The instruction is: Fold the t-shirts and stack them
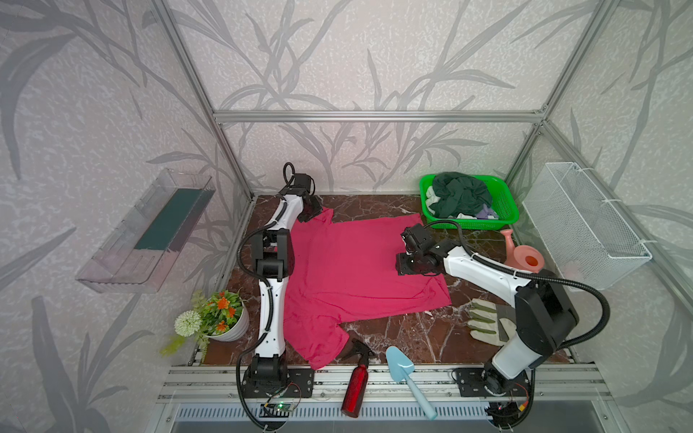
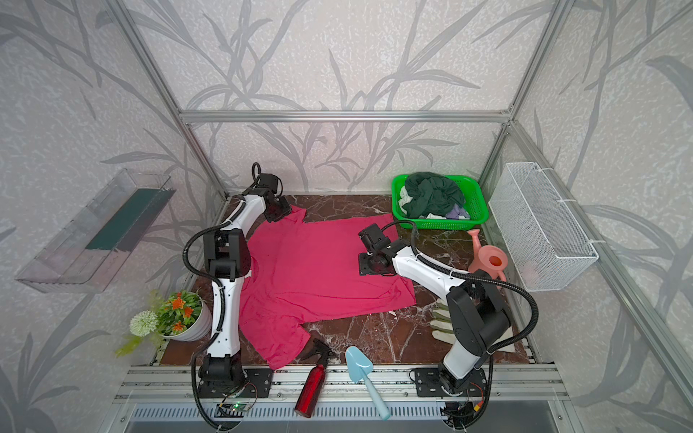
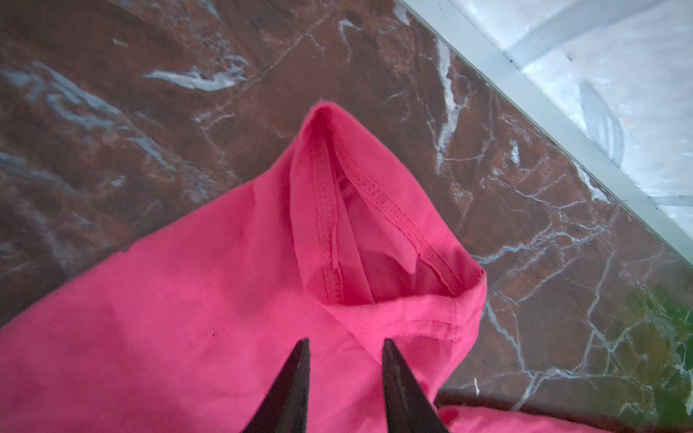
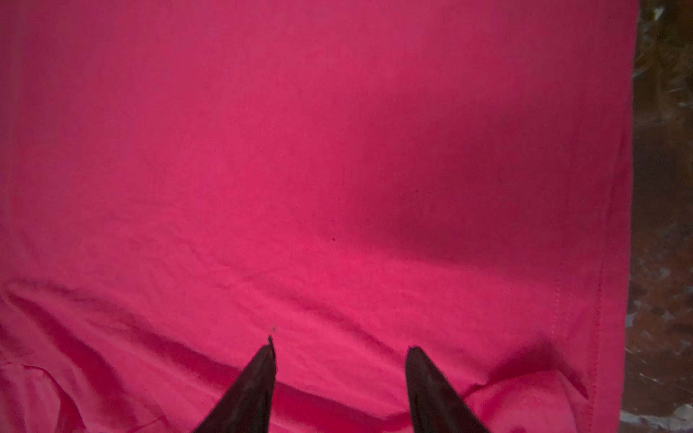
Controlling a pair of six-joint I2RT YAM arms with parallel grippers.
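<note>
A bright pink-red t-shirt [image 1: 348,273] [image 2: 315,270] lies spread on the brown marble table, one sleeve at the far left, the other near the front edge. My left gripper [image 1: 313,213] [image 3: 347,341] hovers over the far sleeve [image 3: 375,232], whose hemmed opening gapes; its jaws are open, with cloth beneath them. My right gripper [image 1: 402,264] [image 4: 341,346] hangs open over the shirt's right part [image 4: 300,168], close to the hem. A dark green t-shirt [image 1: 463,193] [image 2: 433,195] and whitish and lavender ones [image 1: 483,214] are heaped in the green basket [image 1: 476,225].
Along the front edge lie a red spray bottle [image 1: 356,386] and a blue trowel [image 1: 407,375]. A pale work glove [image 1: 487,322] and pink watering can [image 1: 523,255] sit at the right, a flower pot [image 1: 221,316] at the left. A mesh basket [image 1: 585,225] and a clear bin [image 1: 150,232] hang on the walls.
</note>
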